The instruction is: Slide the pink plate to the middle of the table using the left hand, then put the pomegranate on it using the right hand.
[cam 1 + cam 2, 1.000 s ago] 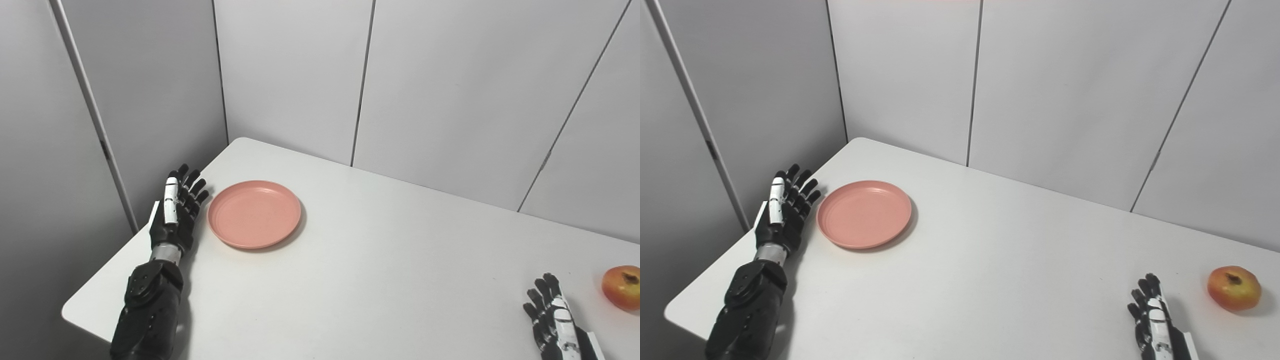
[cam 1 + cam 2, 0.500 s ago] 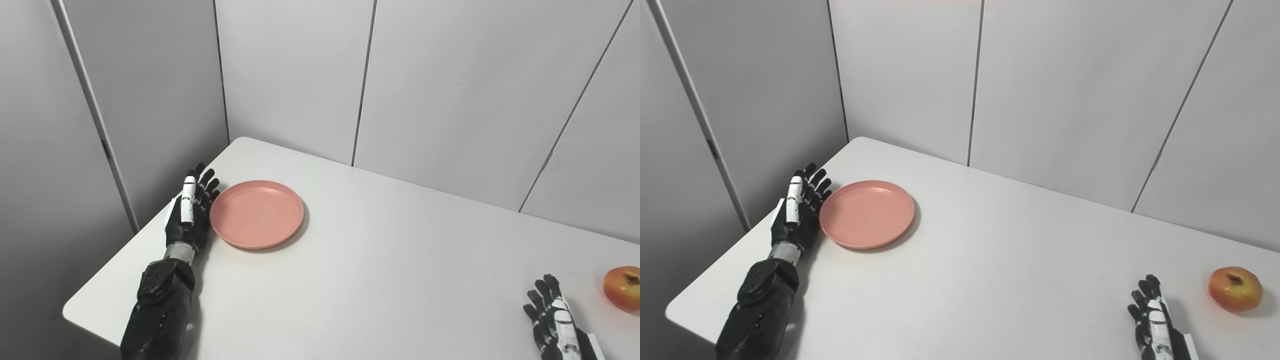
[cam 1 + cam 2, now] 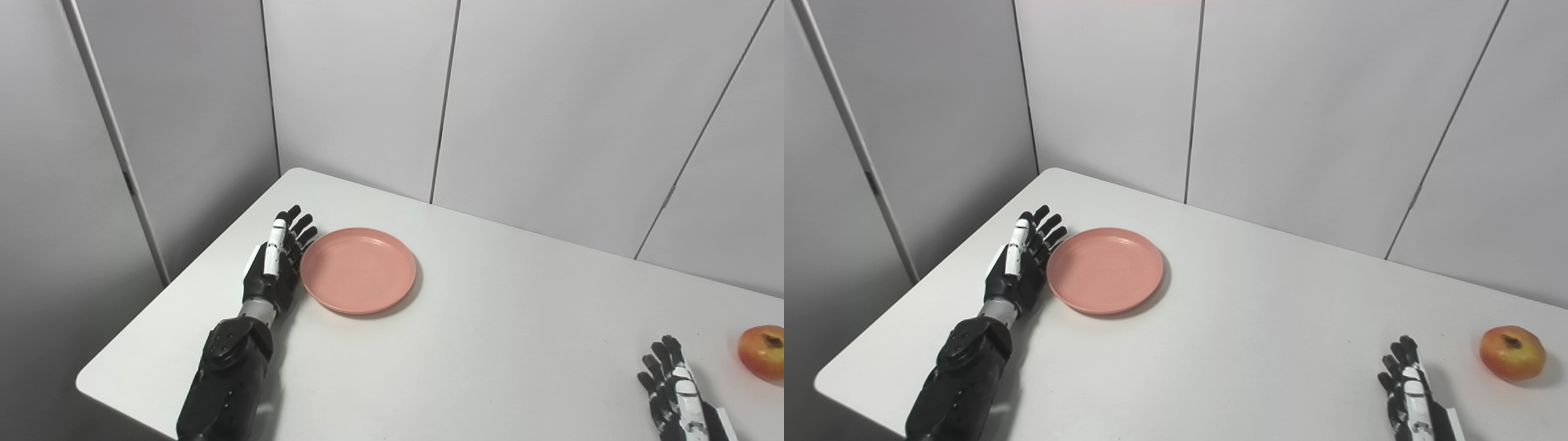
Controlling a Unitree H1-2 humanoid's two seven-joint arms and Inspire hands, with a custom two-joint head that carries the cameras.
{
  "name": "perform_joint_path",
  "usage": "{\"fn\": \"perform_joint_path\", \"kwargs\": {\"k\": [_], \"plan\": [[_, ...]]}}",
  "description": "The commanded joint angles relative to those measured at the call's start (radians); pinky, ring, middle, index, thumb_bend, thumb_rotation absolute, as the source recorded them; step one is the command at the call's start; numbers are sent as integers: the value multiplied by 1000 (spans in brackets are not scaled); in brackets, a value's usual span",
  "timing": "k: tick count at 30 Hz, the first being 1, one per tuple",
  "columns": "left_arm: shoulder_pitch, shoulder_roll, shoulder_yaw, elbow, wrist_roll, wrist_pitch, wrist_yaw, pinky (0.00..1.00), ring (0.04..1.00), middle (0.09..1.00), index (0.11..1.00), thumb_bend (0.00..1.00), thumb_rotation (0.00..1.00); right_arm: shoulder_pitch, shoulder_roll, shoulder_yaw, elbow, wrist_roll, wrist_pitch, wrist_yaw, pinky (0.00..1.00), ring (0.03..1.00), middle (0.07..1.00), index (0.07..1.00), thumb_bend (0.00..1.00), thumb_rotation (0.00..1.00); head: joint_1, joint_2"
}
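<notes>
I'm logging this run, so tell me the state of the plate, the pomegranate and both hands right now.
pink plate: flat on table, empty, left of middle
pomegranate: on table, far right, untouched
left hand: open, against plate's left rim
right hand: open, apart from pomegranate

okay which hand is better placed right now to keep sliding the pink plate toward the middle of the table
Left. The left hand is open against the pink plate at its left rim. The right hand lies far off, beside the pomegranate.

round pink plate [image 3: 358, 270] flat on table's left part; red-yellow pomegranate [image 3: 1512, 353] far right
</notes>
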Motion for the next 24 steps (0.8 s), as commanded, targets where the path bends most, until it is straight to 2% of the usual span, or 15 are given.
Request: {"fn": "perform_joint_path", "kwargs": {"k": [1, 9, 20, 24], "plan": [[-37, -8, -17, -14, 10, 20, 0, 951, 942, 947, 940, 372, 1000, 1, 6, 2, -3, 19, -14, 17, 1000, 1000, 1000, 1000, 39, 1000, -1, 0], [-72, -29, -69, -12, 27, 50, -13, 943, 941, 943, 944, 370, 1000, -5, 11, 7, 30, -7, -52, 14, 1000, 1000, 1000, 1000, 33, 1000, -37, 17], [-112, -75, -141, -7, 62, 103, -23, 929, 937, 942, 944, 369, 1000, -7, 21, 10, 52, -24, -61, 6, 1000, 999, 1000, 1000, 137, 1000, -89, 50], [-118, -91, -185, 12, 65, 100, -66, 959, 959, 958, 960, 383, 1000, -5, 29, 12, 50, -39, -56, -2, 1000, 990, 1000, 1000, 159, 1000, -109, 60]]}}
